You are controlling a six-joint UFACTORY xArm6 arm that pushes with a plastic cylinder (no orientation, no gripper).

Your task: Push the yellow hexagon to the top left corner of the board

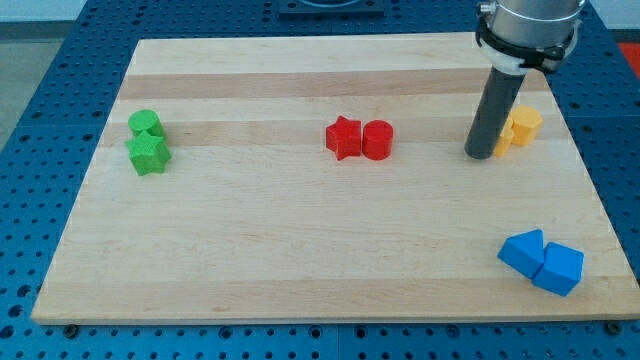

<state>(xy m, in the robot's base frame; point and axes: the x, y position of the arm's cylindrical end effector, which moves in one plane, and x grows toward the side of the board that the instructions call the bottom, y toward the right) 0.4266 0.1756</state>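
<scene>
The yellow hexagon [525,125] is found near the right edge of the surface [300,250], well apart from the top left corner, with a second yellow block [503,137] touching it on its left. My tip [478,155] is set just left of both, on the wrong side for the push. No fingers are carried; nothing is held. The approach step is judged in hand: the tip must be brought round to the hexagon's right, then driven leftward, above the red blocks [360,139].
</scene>
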